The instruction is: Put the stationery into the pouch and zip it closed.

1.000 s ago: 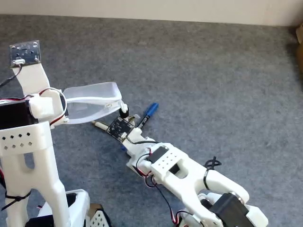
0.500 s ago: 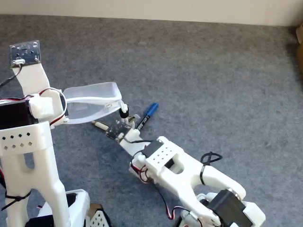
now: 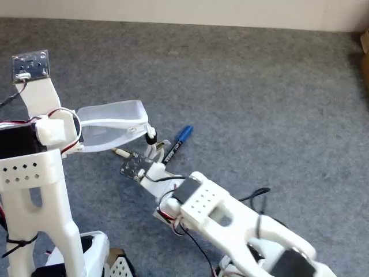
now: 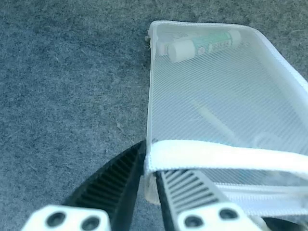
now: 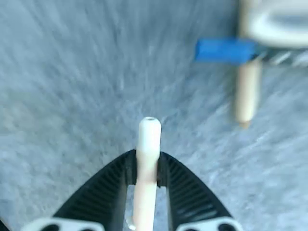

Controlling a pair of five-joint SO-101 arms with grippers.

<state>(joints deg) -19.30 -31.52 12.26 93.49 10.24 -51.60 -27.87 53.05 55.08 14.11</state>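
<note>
A translucent mesh pouch (image 3: 112,124) hangs open-mouthed above the carpet, with my left gripper (image 4: 151,163) shut on its white zipper band (image 4: 226,156). Inside the pouch lies a white tube with a green label (image 4: 204,43). My right gripper (image 5: 144,161) is shut on a white pen (image 5: 148,139), which points out past the fingertips. In the high view this gripper (image 3: 153,151) sits just below the pouch's right end. A blue-capped marker (image 3: 180,137) and a wooden pencil (image 3: 120,153) lie on the carpet beside it; both also appear ahead as the marker (image 5: 224,50) and the pencil (image 5: 248,91).
Grey carpet (image 3: 259,98) covers the whole work area, open to the right and far side. The left arm's white body (image 3: 34,173) stands at the near left. A pale wall strip (image 3: 184,11) runs along the far edge.
The right arm has raised its gripper a little, carrying the white pen slightly toward the near side. The left arm and the pouch have kept still.
</note>
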